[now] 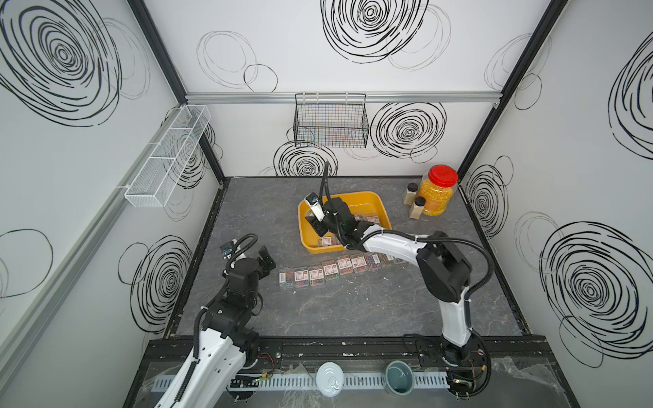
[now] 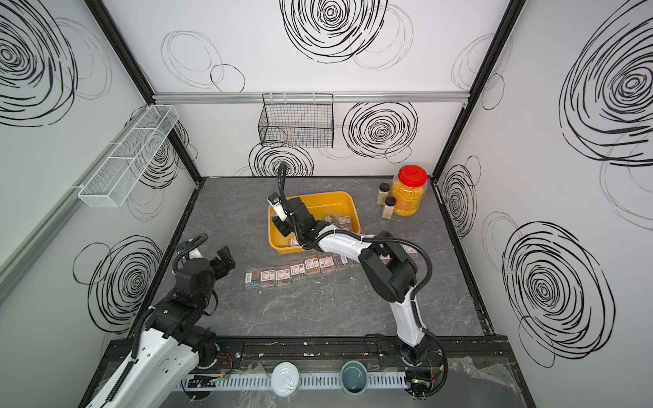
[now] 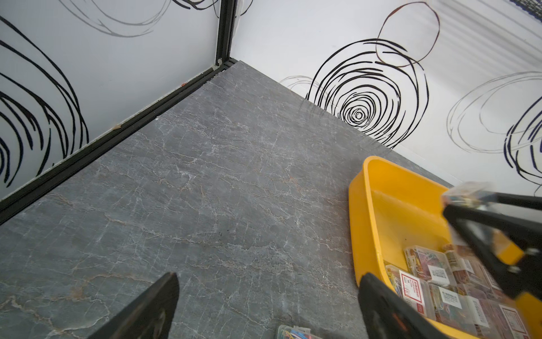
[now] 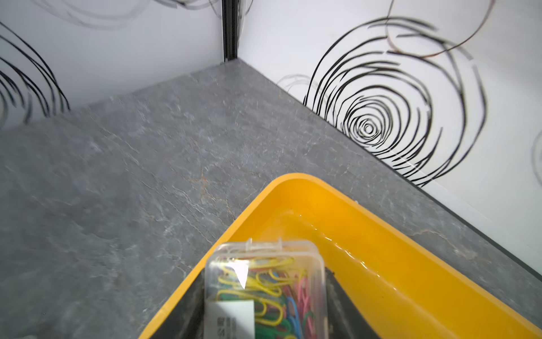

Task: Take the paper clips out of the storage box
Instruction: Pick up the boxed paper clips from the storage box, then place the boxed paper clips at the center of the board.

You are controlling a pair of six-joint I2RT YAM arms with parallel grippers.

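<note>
The yellow storage box (image 1: 367,201) (image 2: 332,202) (image 3: 390,211) (image 4: 366,234) sits mid-table with several clear cases of paper clips (image 1: 327,242) (image 3: 425,281) left inside. My right gripper (image 1: 316,224) (image 2: 281,226) (image 4: 264,278) hovers over the box's left end, shut on one case of multicoloured clips (image 4: 265,287) (image 3: 466,190). A row of several cases (image 1: 330,270) (image 2: 296,270) lies on the table in front of the box. My left gripper (image 1: 265,259) (image 2: 225,259) (image 3: 269,278) is open and empty, left of that row, with the end case (image 3: 293,333) just under it.
A red-lidded jar of yellow kernels (image 1: 436,192) and two small bottles (image 1: 417,206) stand at the back right. A black wire basket (image 1: 330,122) hangs on the back wall, a white mesh rack (image 1: 169,155) on the left wall. A tin (image 1: 329,379) and a cup (image 1: 399,376) sit on the front rail.
</note>
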